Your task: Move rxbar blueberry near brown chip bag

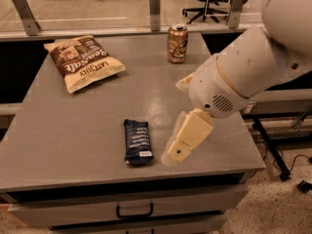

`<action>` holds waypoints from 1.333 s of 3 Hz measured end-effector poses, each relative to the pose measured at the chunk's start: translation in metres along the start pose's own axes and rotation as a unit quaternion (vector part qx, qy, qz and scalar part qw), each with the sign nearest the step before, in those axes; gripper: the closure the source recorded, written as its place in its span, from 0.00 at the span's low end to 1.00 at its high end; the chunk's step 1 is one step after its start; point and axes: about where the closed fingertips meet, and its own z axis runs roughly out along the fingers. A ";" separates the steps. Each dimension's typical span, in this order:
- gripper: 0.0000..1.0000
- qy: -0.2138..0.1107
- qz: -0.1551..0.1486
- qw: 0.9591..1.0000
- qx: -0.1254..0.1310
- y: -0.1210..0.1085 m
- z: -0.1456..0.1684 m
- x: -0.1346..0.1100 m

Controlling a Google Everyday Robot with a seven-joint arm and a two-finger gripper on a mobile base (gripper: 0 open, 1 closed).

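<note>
Rxbar blueberry (pixel 137 141): small flat dark navy bar, white text lines, small white label at near end. Lying flat on grey table (pixel 73 130) close to front edge, long axis running front to back.

Brown chip bag (pixel 84 62): puffy, brown panel, white "Sea Salt" lettering, cream-tan edges. Resting flat at far left of table, sitting diagonally. Well apart from bar.

Gripper (pixel 175 152): hanging low just right of bar.

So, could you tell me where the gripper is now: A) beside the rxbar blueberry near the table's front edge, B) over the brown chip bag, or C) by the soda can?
A: the gripper sits close beside the rxbar blueberry near the front edge of the table, well away from the brown chip bag and the soda can.
</note>
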 end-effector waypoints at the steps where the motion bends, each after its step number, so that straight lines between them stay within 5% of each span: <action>1: 0.00 -0.010 -0.006 1.000 0.001 0.001 0.004 -0.006; 4: 0.00 -0.117 -0.041 0.992 -0.028 0.019 0.087 -0.084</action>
